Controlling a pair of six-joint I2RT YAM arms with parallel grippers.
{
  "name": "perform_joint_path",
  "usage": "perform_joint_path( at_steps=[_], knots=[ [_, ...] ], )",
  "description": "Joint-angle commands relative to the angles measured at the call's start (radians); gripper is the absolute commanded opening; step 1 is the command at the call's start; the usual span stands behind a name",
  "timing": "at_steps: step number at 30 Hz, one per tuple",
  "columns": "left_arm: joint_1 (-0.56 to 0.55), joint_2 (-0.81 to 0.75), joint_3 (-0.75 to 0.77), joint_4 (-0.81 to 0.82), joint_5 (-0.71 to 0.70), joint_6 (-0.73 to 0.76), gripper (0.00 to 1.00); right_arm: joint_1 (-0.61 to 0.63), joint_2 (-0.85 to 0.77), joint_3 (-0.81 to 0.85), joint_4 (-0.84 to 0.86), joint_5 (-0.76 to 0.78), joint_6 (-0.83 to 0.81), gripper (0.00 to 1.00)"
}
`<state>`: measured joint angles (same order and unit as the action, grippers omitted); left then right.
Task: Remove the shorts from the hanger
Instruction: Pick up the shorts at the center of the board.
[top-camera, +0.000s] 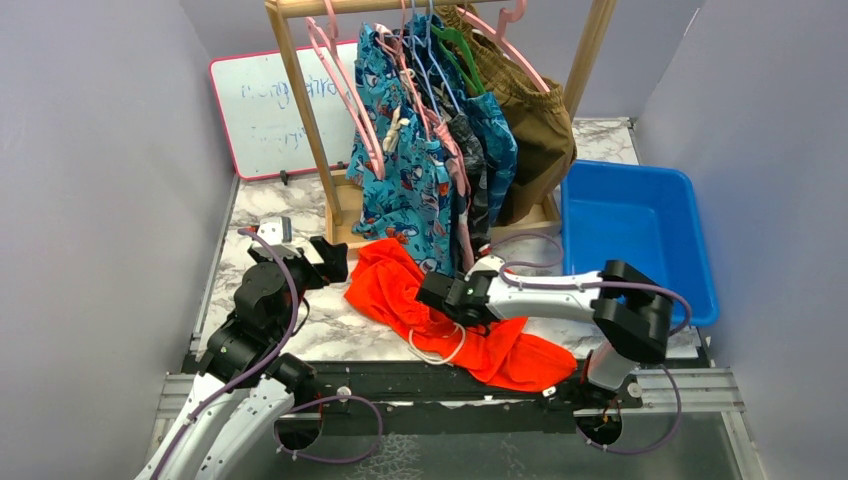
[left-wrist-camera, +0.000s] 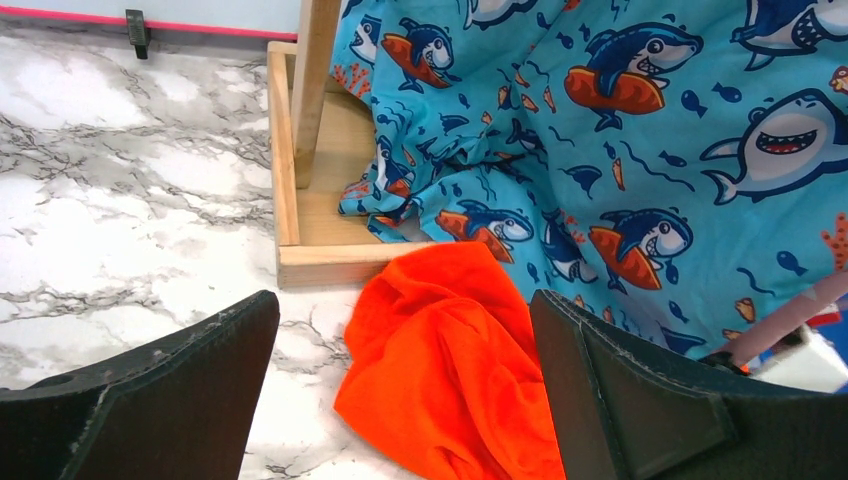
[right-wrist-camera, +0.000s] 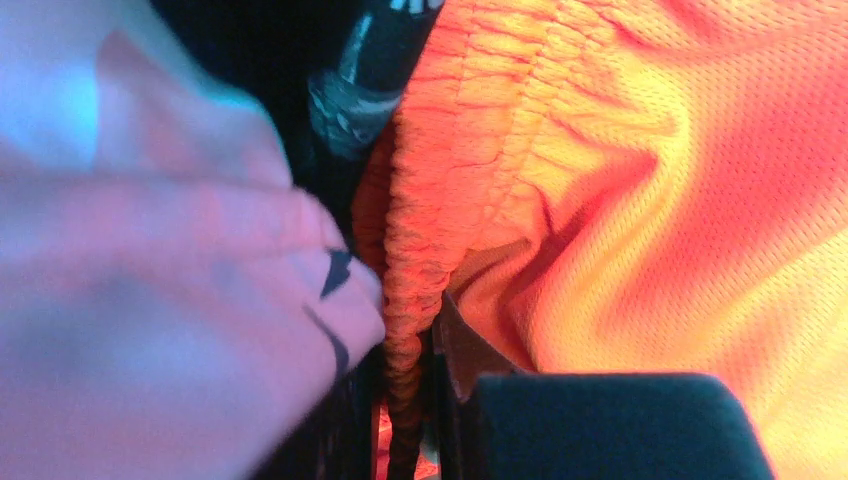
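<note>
Clamping orange shorts (right-wrist-camera: 600, 200) at waistband, right pincer (right-wrist-camera: 405, 400), grip clear only from its wrist, left pincer (left-wrist-camera: 400, 330) spread wide

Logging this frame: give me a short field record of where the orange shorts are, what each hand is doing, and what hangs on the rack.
orange shorts: crumpled on the table in front of the rack
right hand: shut on the orange shorts' elastic waistband
left hand: open, raised above the orange shorts, holding nothing
rack: shark-print shorts, brown shorts and more hang on it
blue bin: right of the rack
</note>
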<state>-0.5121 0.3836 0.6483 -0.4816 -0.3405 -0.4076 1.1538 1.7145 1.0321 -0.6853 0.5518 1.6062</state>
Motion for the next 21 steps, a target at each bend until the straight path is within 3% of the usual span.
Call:
perform_joint_path(
  at_steps=[1, 5, 10, 15, 17, 18, 21],
  knots=[
    [0.001, 0.003, 0.008, 0.005, 0.019, 0.003, 0.99, 0.033, -0.149, -0.076, -0.078, 0.066, -0.142, 0.2],
    [0.001, 0.01, 0.01, 0.005, 0.018, 0.002, 0.99, 0.033, -0.291, -0.156, -0.008, 0.065, -0.286, 0.2],
    [0.001, 0.015, 0.01, 0.005, 0.018, 0.002, 0.99, 0.033, -0.479, -0.309, 0.279, -0.085, -0.568, 0.27],
    [0.001, 0.019, 0.01, 0.007, 0.02, 0.002, 0.99, 0.032, -0.703, -0.473, 0.534, -0.204, -0.687, 0.17],
    [0.001, 0.02, 0.01, 0.005, 0.02, 0.001, 0.99, 0.032, -0.797, -0.493, 0.55, -0.196, -0.724, 0.16],
    [0.001, 0.021, 0.01, 0.005, 0.021, 0.001, 0.99, 0.032, -0.835, -0.489, 0.541, -0.191, -0.754, 0.11],
    [0.001, 0.021, 0.01, 0.006, 0.02, 0.001, 0.99, 0.033, -0.957, -0.417, 0.421, -0.136, -0.837, 0.08]
  ],
)
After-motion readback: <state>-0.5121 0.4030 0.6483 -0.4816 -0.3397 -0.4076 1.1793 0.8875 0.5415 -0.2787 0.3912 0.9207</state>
